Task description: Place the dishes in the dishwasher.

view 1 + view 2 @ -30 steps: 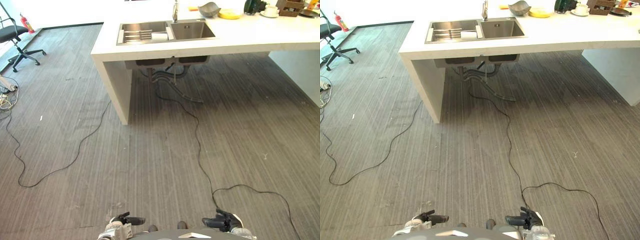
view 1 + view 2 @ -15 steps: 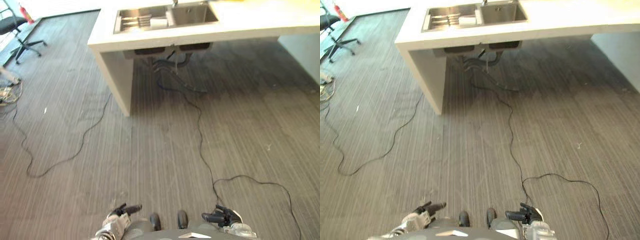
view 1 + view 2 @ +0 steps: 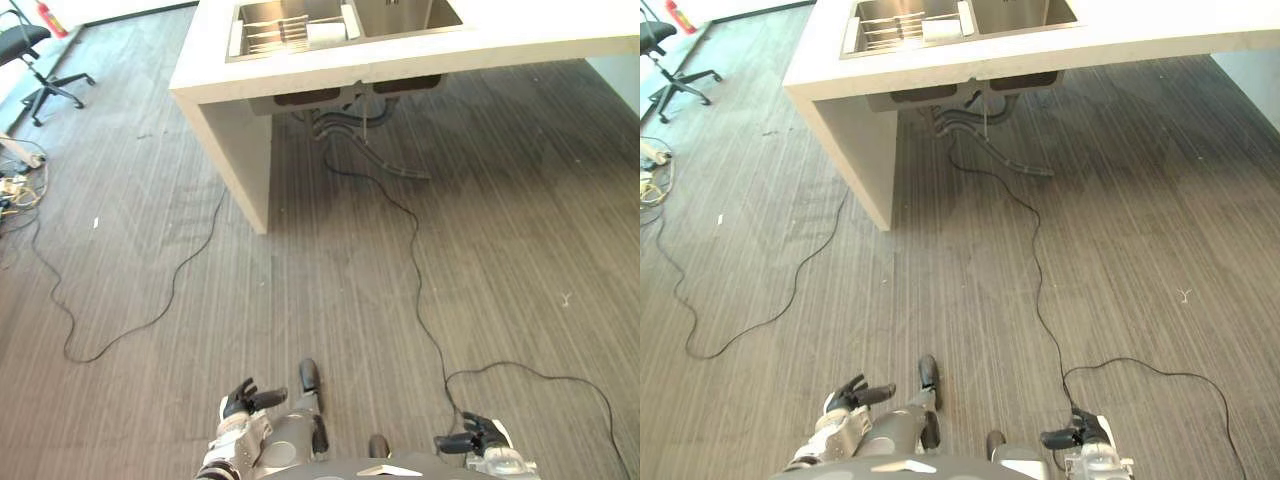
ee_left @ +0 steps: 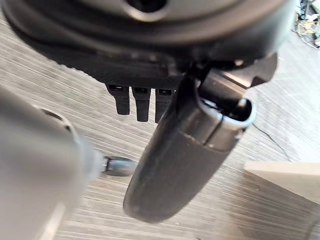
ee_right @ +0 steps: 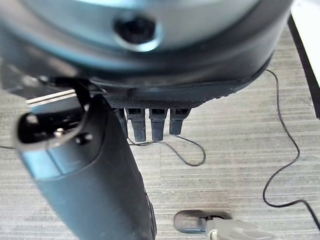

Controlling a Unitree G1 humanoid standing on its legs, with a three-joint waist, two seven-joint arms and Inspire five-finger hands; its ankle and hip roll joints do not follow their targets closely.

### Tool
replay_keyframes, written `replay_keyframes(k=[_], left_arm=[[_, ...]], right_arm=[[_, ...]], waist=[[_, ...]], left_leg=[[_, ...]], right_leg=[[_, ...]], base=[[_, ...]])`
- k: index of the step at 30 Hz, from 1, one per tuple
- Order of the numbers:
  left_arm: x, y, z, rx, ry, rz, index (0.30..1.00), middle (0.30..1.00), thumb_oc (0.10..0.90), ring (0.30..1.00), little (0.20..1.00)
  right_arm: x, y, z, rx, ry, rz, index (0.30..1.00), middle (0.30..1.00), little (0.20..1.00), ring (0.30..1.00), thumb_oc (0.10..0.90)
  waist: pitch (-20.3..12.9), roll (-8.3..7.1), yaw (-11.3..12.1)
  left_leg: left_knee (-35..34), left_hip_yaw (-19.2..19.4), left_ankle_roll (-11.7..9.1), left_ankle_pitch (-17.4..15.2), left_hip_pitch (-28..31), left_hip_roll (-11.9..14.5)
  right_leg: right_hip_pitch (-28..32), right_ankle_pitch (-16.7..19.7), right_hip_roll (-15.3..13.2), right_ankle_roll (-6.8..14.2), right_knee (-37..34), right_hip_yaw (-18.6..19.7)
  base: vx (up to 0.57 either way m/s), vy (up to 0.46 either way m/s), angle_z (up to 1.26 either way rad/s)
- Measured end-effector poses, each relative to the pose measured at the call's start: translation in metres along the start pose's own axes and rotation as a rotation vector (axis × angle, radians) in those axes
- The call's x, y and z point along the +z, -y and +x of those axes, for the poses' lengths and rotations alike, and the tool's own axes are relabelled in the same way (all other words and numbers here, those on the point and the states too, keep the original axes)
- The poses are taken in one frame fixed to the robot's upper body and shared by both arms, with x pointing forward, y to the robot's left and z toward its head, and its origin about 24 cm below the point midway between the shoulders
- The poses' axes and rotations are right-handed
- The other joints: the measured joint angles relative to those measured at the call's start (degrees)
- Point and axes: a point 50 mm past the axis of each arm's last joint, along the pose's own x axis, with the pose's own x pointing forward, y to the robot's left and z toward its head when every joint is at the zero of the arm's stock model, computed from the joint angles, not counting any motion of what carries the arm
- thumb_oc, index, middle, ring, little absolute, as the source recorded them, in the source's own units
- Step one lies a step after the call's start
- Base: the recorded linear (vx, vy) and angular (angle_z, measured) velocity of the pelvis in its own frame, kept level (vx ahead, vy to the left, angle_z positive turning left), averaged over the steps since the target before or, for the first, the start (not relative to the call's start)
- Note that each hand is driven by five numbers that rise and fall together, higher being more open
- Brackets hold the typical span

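A white counter (image 3: 400,62) with a double steel sink (image 3: 398,14) stands ahead at the far edge of the left eye view. The sink's left basin holds a metal rack (image 3: 272,32) and a white item (image 3: 326,30). My left hand (image 3: 243,400) hangs low over the floor, open, with nothing in it; its thumb (image 4: 185,165) and straight fingers show over bare floor. My right hand (image 3: 472,438) is low at the other side, also open and empty, with its thumb (image 5: 95,185) standing out.
Grey striped flooring lies between me and the counter. Drain pipes (image 3: 340,120) hang under the sink, beside the counter's solid end panel (image 3: 240,160). A black office chair (image 3: 35,55) and a red fire extinguisher (image 3: 44,17) stand far left, cords and a power strip (image 3: 15,175) nearby.
The whole picture has shifted: the camera has moved toward the counter and tipped down, so the counter's back part has left the view. Both hands stay low and empty.
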Motion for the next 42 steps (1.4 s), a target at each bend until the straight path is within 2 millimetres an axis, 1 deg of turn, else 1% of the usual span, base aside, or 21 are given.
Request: replay_keyframes(k=[1,4,6,8,9,11,12,15,18,20,22,23,25,27,30,32,35,36,38,39,42], left_arm=[[0.029,0.006,-0.003,-0.041,0.150,0.035,0.900,0.900,0.800,0.900,0.900],[0.114,0.020,-0.019,-0.120,0.501,0.140,0.900,0.900,0.800,0.900,0.900],[0.179,0.025,-0.045,-0.102,0.807,0.215,0.900,0.900,0.800,0.900,0.900],[0.227,0.030,-0.070,-0.053,1.032,0.219,0.900,0.900,0.800,0.900,0.900],[0.253,0.036,-0.089,-0.030,1.172,0.202,0.900,0.900,0.800,0.900,0.900],[0.275,0.043,-0.112,-0.018,1.316,0.198,0.900,0.900,0.800,0.900,0.900],[0.285,0.045,-0.125,-0.012,1.409,0.204,0.900,0.900,0.800,0.900,0.900],[0.286,0.059,-0.138,-0.071,1.474,0.222,0.900,0.900,0.800,0.900,0.900],[0.272,0.067,-0.130,-0.121,1.426,0.277,0.900,0.900,0.800,0.900,0.900],[0.264,0.075,-0.126,-0.160,1.391,0.292,0.900,0.900,0.800,0.900,0.900],[0.257,0.083,-0.124,-0.200,1.361,0.291,0.900,0.900,0.800,0.900,0.900],[0.251,0.083,-0.121,-0.205,1.340,0.293,0.900,0.900,0.800,0.900,0.900],[0.249,0.079,-0.119,-0.196,1.327,0.298,0.900,0.900,0.800,0.900,0.900],[0.251,0.069,-0.117,-0.151,1.321,0.268,0.900,0.900,0.800,0.900,0.900],[0.260,0.063,-0.130,-0.136,1.385,0.209,0.900,0.900,0.800,0.900,0.900],[0.267,0.060,-0.142,-0.126,1.445,0.169,0.900,0.900,0.800,0.900,0.900],[0.270,0.055,-0.150,-0.105,1.487,0.120,0.900,0.900,0.800,0.900,0.900],[0.270,0.054,-0.149,-0.097,1.484,0.113,0.900,0.900,0.800,0.900,0.900],[0.268,0.055,-0.147,-0.088,1.485,0.141,0.900,0.900,0.800,0.900,0.900],[0.264,0.055,-0.147,-0.092,1.484,0.155,0.900,0.900,0.800,0.900,0.900],[0.258,0.059,-0.146,-0.128,1.470,0.195,0.900,0.900,0.800,0.900,0.900]], right_arm=[[-0.005,-0.009,-0.003,0.025,-0.001,-0.005,0.900,0.900,0.900,0.900,0.800],[-0.002,-0.017,-0.006,0.064,0.050,-0.003,0.900,0.900,0.900,0.900,0.800],[0.004,-0.018,-0.008,0.072,0.091,0.011,0.900,0.900,0.900,0.900,0.800],[0.015,-0.010,-0.006,0.052,0.135,0.028,0.900,0.900,0.900,0.900,0.800],[0.025,-0.001,-0.004,0.029,0.160,0.038,0.900,0.900,0.900,0.900,0.800],[0.035,0.006,-0.003,0.017,0.194,0.034,0.900,0.900,0.900,0.900,0.800],[0.042,0.006,-0.003,0.021,0.222,0.025,0.900,0.900,0.900,0.900,0.800],[0.047,-0.004,-0.003,0.068,0.241,-0.043,0.900,0.900,0.900,0.900,0.800],[0.026,-0.009,-0.004,0.087,0.171,-0.044,0.900,0.900,0.900,0.900,0.800],[0.013,-0.007,-0.002,0.074,0.095,-0.054,0.900,0.900,0.900,0.900,0.800],[0.006,-0.003,-0.001,0.063,0.053,-0.057,0.900,0.900,0.900,0.900,0.800],[0.008,-0.001,-0.001,0.056,0.057,-0.053,0.900,0.900,0.900,0.900,0.800],[0.012,0.002,0.000,0.056,0.070,-0.054,0.900,0.900,0.900,0.900,0.800],[0.015,0.000,0.001,0.069,0.074,-0.054,0.900,0.900,0.900,0.900,0.800],[0.011,0.003,0.001,0.070,0.064,-0.058,0.900,0.900,0.900,0.900,0.800],[0.017,0.007,0.002,0.060,0.075,-0.055,0.900,0.900,0.900,0.900,0.800],[0.030,0.011,0.004,0.036,0.114,-0.060,0.900,0.900,0.900,0.900,0.800],[0.030,0.017,0.004,0.019,0.113,-0.066,0.900,0.900,0.900,0.900,0.800],[0.022,0.023,0.004,0.006,0.090,-0.089,0.900,0.900,0.900,0.900,0.800],[0.016,0.025,0.002,0.004,0.081,-0.106,0.900,0.900,0.900,0.900,0.800],[0.004,0.020,0.000,0.015,0.058,-0.109,0.900,0.900,0.900,0.900,0.800]], waist=[[-1.0,-2.02,0.6],[-1.9,-3.67,-0.3],[-2.7,-4.32,-0.8],[-2.1,-2.96,-2.2],[-0.7,-0.26,-3.5],[-0.3,1.90,-4.4],[0.2,1.80,-4.6],[0.4,-0.40,-6.0],[-1.8,-2.98,-7.6],[-1.7,-0.54,-10.2],[-1.5,0.04,-10.8],[-1.3,0.57,-10.8],[-1.0,1.18,-11.2],[-0.7,1.40,-10.4],[-0.2,0.05,-8.7],[0.9,-2.02,-6.8],[1.9,-4.37,-5.3],[1.7,-3.90,-5.2],[0.6,-2.42,-5.4],[0.2,-1.56,-5.3],[-2.1,-1.10,-6.3]], left_leg=[[0.3,0.8,3.6,-0.3,1.3,-1.6],[0.4,-0.3,4.2,-3.4,4.3,-3.9],[0.4,-0.6,5.0,-6.4,7.5,-6.2],[0.4,-2.1,6.6,-9.0,9.5,-7.0],[0.4,-4.0,6.1,-8.8,11.5,-6.2],[0.4,-4.6,6.1,-11.3,13.5,-4.5],[0.4,-4.1,4.9,-11.6,15.5,-3.8],[0.4,-4.6,1.9,-15.0,19.6,-2.9],[0.5,-6.5,-1.2,-19.1,22.2,-2.1],[1.7,-8.4,-4.2,-20.7,22.6,1.8],[3.4,-6.5,-5.5,-19.8,23.0,3.2],[4.8,-6.1,-6.6,-18.1,23.3,4.0],[5.9,-7.0,-8.7,-15.3,24.6,4.7],[15.1,-8.0,-9.6,-13.7,22.8,6.4],[33.5,-11.0,-10.0,-8.6,15.6,6.6],[43.9,-13.7,-11.0,-9.5,9.4,3.6],[35.8,-11.6,-10.4,-14.1,5.3,-0.9],[24.4,-10.3,-8.9,-14.5,5.6,-1.6],[11.2,-7.0,-6.6,-12.5,5.4,-1.7],[13.2,-6.8,-5.3,-9.4,2.9,-1.7],[10.9,-7.5,-3.3,-7.7,4.5,-3.9]], right_leg=[[-2.0,-3.4,-1.8,3.9,6.5,-0.2],[-8.4,-6.2,-3.2,8.2,26.1,-1.9],[-14.7,-3.9,-6.4,11.8,44.1,-2.3],[-20.4,-1.7,-7.5,12.1,56.8,-2.0],[-24.5,-2.2,-7.0,11.5,63.4,-2.5],[-30.6,-3.4,-5.3,9.4,64.2,-2.2],[-34.4,-3.9,-5.2,8.4,60.5,-2.8],[-38.2,-3.1,-6.8,7.8,35.5,-8.3],[-38.1,5.3,-6.1,8.3,17.0,-5.1],[-36.4,12.0,-1.8,7.0,16.5,-3.9],[-34.7,16.2,-0.5,1.5,16.7,-4.2],[-34.1,14.5,0.2,0.0,17.9,-4.4],[-32.3,11.9,1.2,-0.2,18.4,-5.2],[-26.8,11.6,3.2,-2.0,14.3,-4.9],[-22.2,10.9,2.5,-4.3,12.0,-4.5],[-19.0,10.1,1.5,-5.2,10.7,-3.3],[-13.5,10.3,0.0,-5.2,6.2,-1.4],[-10.3,11.2,0.2,-4.8,2.6,-1.4],[-7.4,10.8,1.5,-3.3,-1.0,-2.4],[-5.7,10.6,2.9,-6.4,-1.0,-2.2],[-3.4,8.9,3.0,-4.5,-1.3,-3.2]], base=[[0.39,0.097,-0.13],[0.31,0.106,0.14],[0.33,0.137,0.09],[0.32,0.112,0.34],[0.35,0.027,0.51],[0.40,-0.016,0.21],[0.46,-0.130,0.00],[0.47,-0.210,0.17],[0.46,-0.267,0.31],[0.27,-0.267,0.71],[0.28,-0.318,0.37],[0.39,-0.551,0.03],[0.24,-0.413,-0.09],[0.13,-0.378,-0.20],[0.25,-0.423,-0.04],[0.25,-0.219,-0.20],[0.26,-0.007,-0.34],[0.23,0.061,-0.09],[0.15,0.028,-0.10],[0.09,0.003,-0.15],[0.09,-0.007,-0.07]])
